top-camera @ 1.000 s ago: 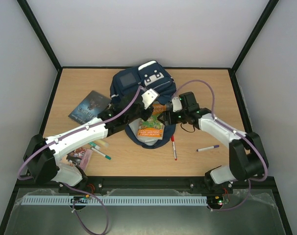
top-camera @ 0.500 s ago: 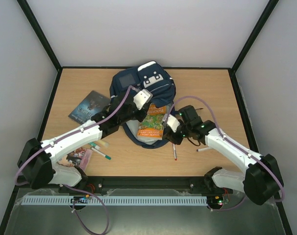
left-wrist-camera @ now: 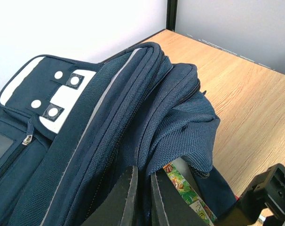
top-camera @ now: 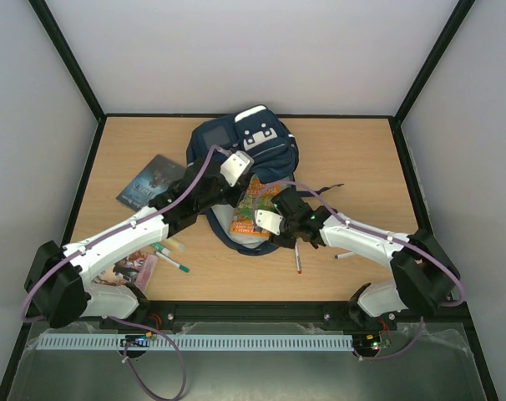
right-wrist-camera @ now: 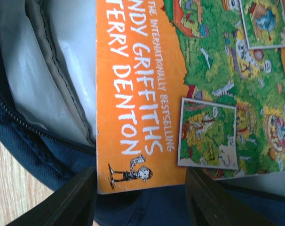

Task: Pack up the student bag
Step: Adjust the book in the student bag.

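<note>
The navy student bag [top-camera: 236,144] lies at the back middle of the table with its mouth toward me. An orange and green book [top-camera: 253,210] sits partly inside the mouth, on the grey lining [right-wrist-camera: 48,70]. My left gripper [top-camera: 234,177] is shut on the bag's upper opening edge [left-wrist-camera: 180,136] and holds it up; its fingers [left-wrist-camera: 128,197] pinch the fabric. My right gripper [top-camera: 270,224] is open just over the book's near end [right-wrist-camera: 133,141], one finger on each side of the orange corner. It holds nothing.
A dark book [top-camera: 153,180] lies left of the bag. Another book [top-camera: 132,267] and two markers [top-camera: 171,255] lie by the left arm's base. A red pen [top-camera: 297,255] and a purple marker [top-camera: 346,253] lie under the right arm.
My right gripper has moved left and toward me, from beside the bag to the book's near end. My left gripper has shifted slightly left with the bag's edge. The book has shifted a little left.
</note>
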Controlling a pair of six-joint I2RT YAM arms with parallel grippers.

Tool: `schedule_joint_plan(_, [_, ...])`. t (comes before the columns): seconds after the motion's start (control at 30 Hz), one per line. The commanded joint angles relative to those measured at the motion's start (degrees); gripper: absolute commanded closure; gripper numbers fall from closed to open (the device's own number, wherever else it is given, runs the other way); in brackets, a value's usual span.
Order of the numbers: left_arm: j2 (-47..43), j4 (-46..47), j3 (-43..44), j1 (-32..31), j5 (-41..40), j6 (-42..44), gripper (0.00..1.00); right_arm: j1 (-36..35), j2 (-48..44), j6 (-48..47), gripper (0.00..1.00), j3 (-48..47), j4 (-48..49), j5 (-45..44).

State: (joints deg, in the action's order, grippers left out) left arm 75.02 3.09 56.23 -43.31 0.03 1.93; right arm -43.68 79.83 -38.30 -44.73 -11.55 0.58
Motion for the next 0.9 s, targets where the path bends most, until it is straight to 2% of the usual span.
schedule_joint_plan(0.0, [-2.8,5.1,1.4,0.6,0.3,-0.6,0.95,-1.7,1.6,-3.6,0.48,-3.0,0.7,-2.4])
schedule_joint_plan(0.17, [-3.2,4.5,1.8,0.6,0.4,-0.6,0.94,-3.0,2.6,-4.9,0.44,-4.0,-0.4,-1.7])
schedule_joint_plan(0.5, [-3.9,4.0,2.0,0.6,2.0,-0.9,0.94,-5.6,8.4,-6.9,0.45,-4.1,5.7,-10.7])
schedule_joint_plan(0.67, [-3.6,3.7,2.3,0.6,3.1,-0.7,0.94,-5.6,10.8,-10.1,0.49,-2.7,14.7,-15.8])
schedule_joint_plan(0.87, [-2.5,3.6,2.3,0.6,5.9,-0.4,0.94,-5.5,12.9,-18.8,0.57,-0.7,27.1,-21.1])
